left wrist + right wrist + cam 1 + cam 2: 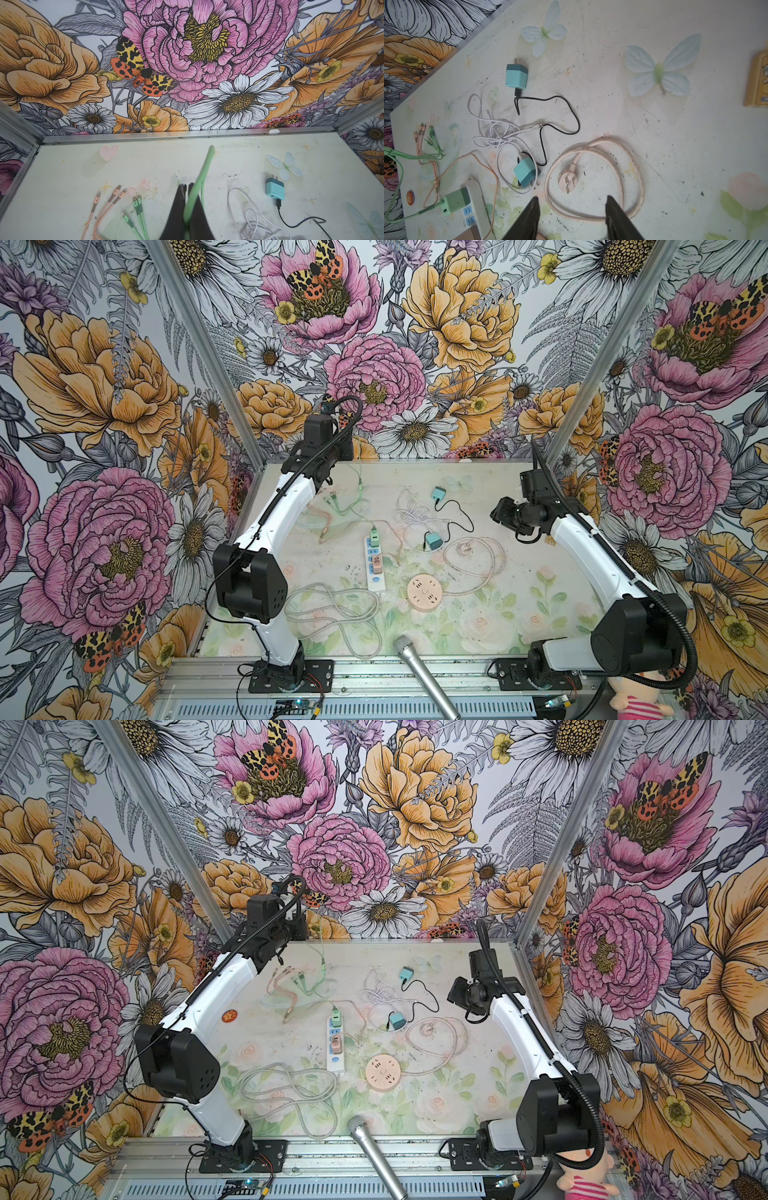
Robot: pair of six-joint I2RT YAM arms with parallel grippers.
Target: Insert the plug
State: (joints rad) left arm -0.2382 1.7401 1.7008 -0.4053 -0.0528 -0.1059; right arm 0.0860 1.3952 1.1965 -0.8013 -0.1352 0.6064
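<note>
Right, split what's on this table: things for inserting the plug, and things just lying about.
Job, probably: white power strip, pink three-pin plug, near teal charger, far teal charger, green cable pinched in the left gripper, open right gripper. Which plug is meant, I cannot tell.
Lying about: microphone, doll, white cable tangle, round pink socket hub.

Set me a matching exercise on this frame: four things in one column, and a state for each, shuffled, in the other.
1. left gripper
2. right gripper
3. green charger
4. pink plug

A. seated in the white power strip
B. open, holding nothing
C. lying loose, plugged into nothing
D. shut on the green cable

Pairs: 1-D, 2-B, 3-A, 4-C
</note>
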